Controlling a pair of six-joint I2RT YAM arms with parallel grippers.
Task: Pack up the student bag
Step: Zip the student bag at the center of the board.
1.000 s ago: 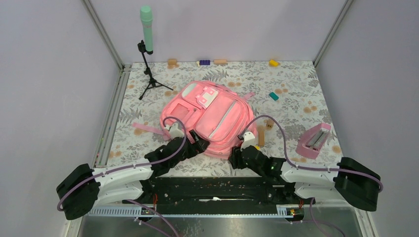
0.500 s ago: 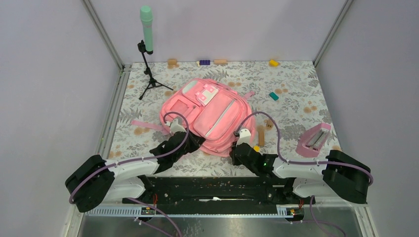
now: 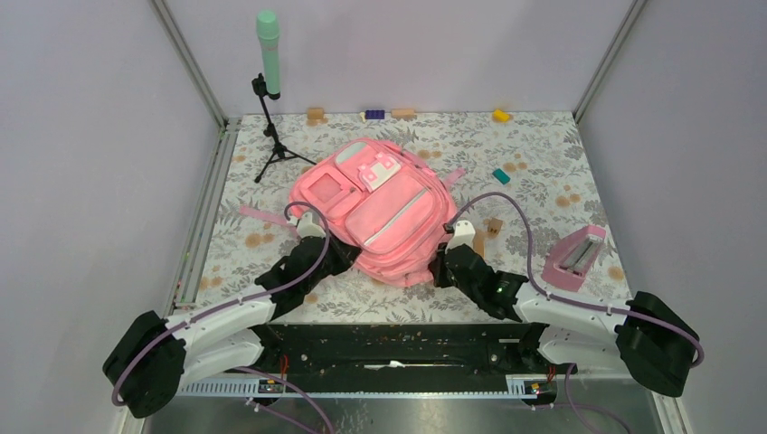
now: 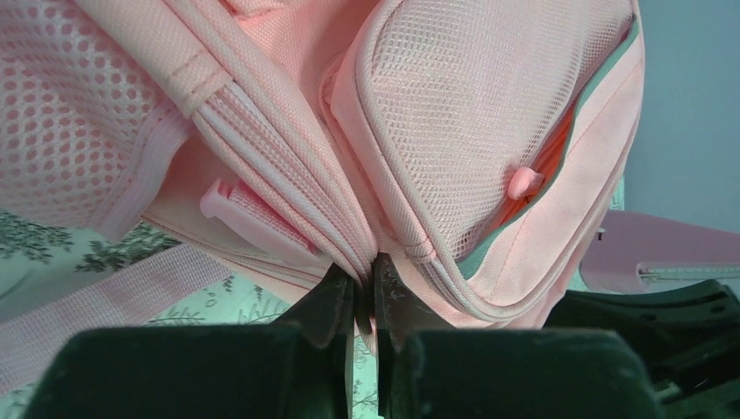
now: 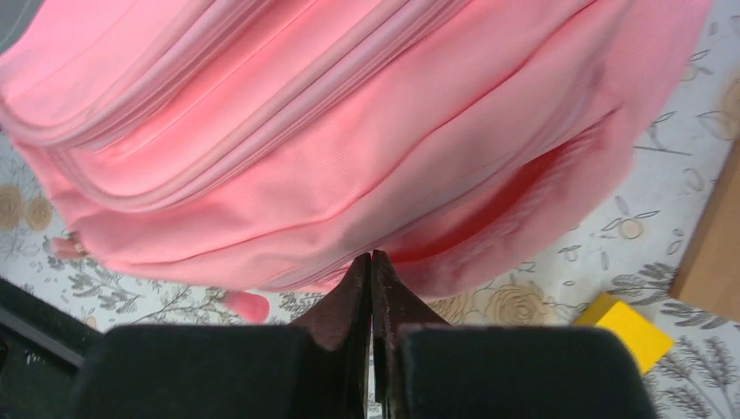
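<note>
Pink backpack point(image 3: 380, 212) lies on flowered table point(image 3: 543, 172) | left gripper point(image 4: 366, 272) clamped on its ribbed side seam | right gripper point(image 5: 372, 260) pinched tight on its lower fabric edge

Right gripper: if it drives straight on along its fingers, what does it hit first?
The student bag. The right gripper is shut, its tips right at the bag's near edge and apparently pinching fabric, so any advance pushes straight into the bag.

Pink backpack point(image 3: 375, 212) mid-bench point(image 3: 543, 181). Left gripper point(image 3: 336, 256) and right gripper point(image 3: 445, 262) at its near corners. Pink case point(image 3: 573, 258) right.
</note>
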